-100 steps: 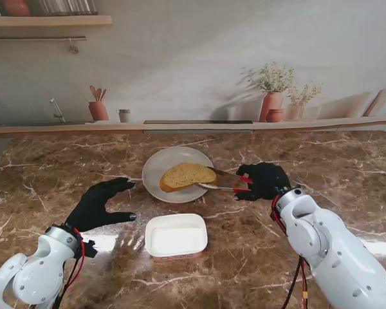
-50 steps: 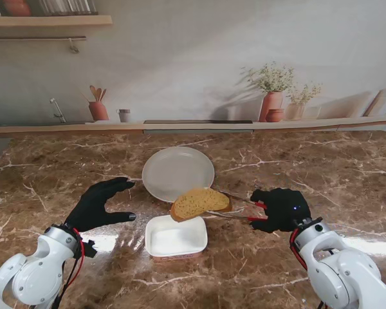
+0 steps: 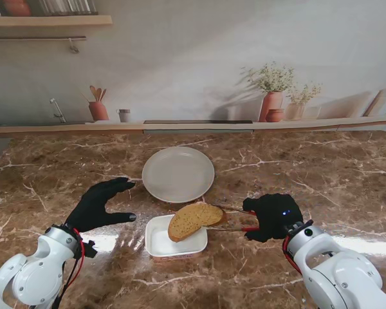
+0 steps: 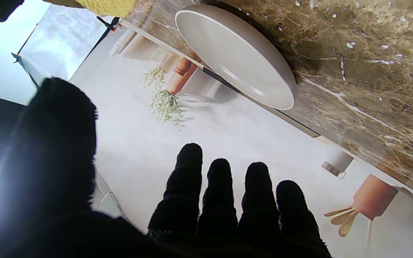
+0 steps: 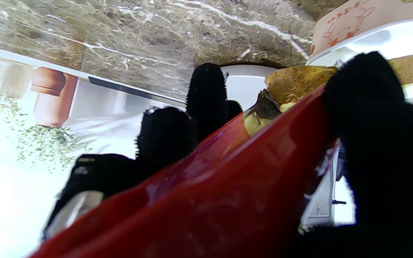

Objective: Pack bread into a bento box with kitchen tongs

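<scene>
Nearest, on the worktop [image 3: 321, 174]: white bento box [image 3: 156, 242], open, with the bread [image 3: 194, 220] held over its far right part, slice tilted, overhanging the far rim. Not yet inside. To the right, right robot hand [image 3: 275, 216] clenched around the red-handled kitchen tongs [image 3: 235, 219], tongs pinching the bread's right edge. To the left, left robot hand [image 3: 103, 203] released, fingers spread, grasping nothing, well apart from the box. Farther off, bare grey plate [image 3: 178, 174].

Likely trouble: bread pinched only at one edge, so liable to swing or slip out; let go from here, could land propped on the rim or tip out toward the plate. Unsteadied box could slide if nudged by the tongs.

Hard to make out: tong tips hidden under the slice; gap between bread and box floor unclear; right wrist view mostly blocked by red handle and fingers.
</scene>
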Robot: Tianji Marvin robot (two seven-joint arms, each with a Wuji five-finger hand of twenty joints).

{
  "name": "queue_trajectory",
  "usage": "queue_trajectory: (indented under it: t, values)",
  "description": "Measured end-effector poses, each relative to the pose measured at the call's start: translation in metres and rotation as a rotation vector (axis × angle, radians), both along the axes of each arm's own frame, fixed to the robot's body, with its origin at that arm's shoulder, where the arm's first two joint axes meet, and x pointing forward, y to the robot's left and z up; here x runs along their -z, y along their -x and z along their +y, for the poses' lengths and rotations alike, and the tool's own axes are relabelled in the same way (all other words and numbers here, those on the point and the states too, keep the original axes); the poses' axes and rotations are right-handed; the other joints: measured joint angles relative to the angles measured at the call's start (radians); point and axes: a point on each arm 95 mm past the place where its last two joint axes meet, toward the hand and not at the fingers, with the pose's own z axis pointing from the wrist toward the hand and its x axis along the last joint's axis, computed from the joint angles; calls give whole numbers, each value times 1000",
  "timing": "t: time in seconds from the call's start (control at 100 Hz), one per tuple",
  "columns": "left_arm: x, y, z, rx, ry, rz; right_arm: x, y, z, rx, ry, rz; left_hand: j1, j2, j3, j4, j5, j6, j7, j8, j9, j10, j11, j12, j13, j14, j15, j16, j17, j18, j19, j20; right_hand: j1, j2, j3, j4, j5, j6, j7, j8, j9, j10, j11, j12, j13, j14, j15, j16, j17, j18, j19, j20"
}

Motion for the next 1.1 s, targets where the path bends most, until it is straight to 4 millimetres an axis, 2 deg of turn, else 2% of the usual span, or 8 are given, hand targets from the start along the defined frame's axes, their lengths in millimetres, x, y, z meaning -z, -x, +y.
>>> queue_trajectory:
  t: [0.36, 0.75, 0.83, 0.89, 0.93, 1.0, 1.05, 1.1]
  values:
    - [1, 1, 0, -5, 1, 0, -10, -3, 25, -59, 36, -5, 0, 0, 0, 0, 0, 0, 0, 0, 0, 0, 0, 0, 0, 0, 0, 0, 0, 0, 0, 0, 0, 6, -1, 0, 0, 5, 0, 0, 0, 1, -2, 0, 0, -1, 0, 0, 1, -3, 0, 0]
    - [2, 2, 1, -9, 6, 1, -12, -8, 38, -97, 68, -1, 0, 0, 2, 0, 0, 0, 0, 0, 0, 0, 0, 0, 0, 0, 0, 0, 0, 0, 0, 0, 1, 10, -9, 0, 0, 12, 0, -48, 0, 2, -12, 0, 0, -5, 0, 0, 2, -12, 0, 0]
    - [2, 2, 1, -11, 7, 0, -12, -9, 39, -100, 77, -5, 0, 0, 22, 0, 0, 0, 0, 0, 0, 0, 0, 0, 0, 0, 0, 0, 0, 0, 0, 0, 0, 6, -9, 2, 12, 17, -41, -48, 0, 2, -18, 0, 0, -7, -1, 0, 2, -15, 0, 0]
    - [2, 2, 1, -11, 8, 0, -12, -9, 39, -102, 88, -1, 0, 0, 22, 0, 0, 0, 0, 0, 0, 0, 0, 0, 0, 0, 0, 0, 0, 0, 0, 0, -16, -2, 16, 4, 43, 25, -126, 9, -2, 4, -25, 1, 0, -7, -8, 0, 2, -16, 0, 0]
    - [3, 3, 1, -12, 8, 0, -12, -9, 39, -102, 98, 5, 0, 0, 22, 0, 0, 0, 0, 0, 0, 0, 0, 0, 0, 0, 0, 0, 0, 0, 0, 0, -22, -4, 20, 27, 63, 32, -177, 47, -2, 6, -26, 2, 0, -8, -11, 0, 2, -18, 0, 0]
    - [3, 3, 1, -12, 8, 0, -12, -9, 38, -105, 110, 12, 0, 0, 22, 0, 0, 0, 0, 0, 0, 0, 0, 0, 0, 0, 0, 0, 0, 0, 0, 0, -33, -14, 21, 36, 76, 34, -219, 97, -3, 7, -28, 2, 0, -9, -14, 0, 2, -21, 0, 0]
    - [3, 3, 1, -12, 8, 0, -12, -9, 38, -107, 115, 12, 0, 0, 22, 0, 0, 0, 0, 0, 0, 0, 0, 0, 0, 0, 0, 0, 0, 0, 0, 0, -33, -14, 21, 58, 81, 36, -249, 147, -12, 7, -29, 2, 0, -12, -20, 0, 2, -25, 0, 0]
    - [3, 3, 1, -13, 8, 0, -13, -9, 38, -109, 119, 10, 0, 0, 22, 0, 0, 0, 0, 0, 0, 0, 0, 0, 0, 0, 0, 0, 0, 0, 0, 0, -35, -14, 21, 87, 81, 38, -255, 160, -16, 7, -29, 2, 0, -13, -22, 0, 2, -26, 0, 0]
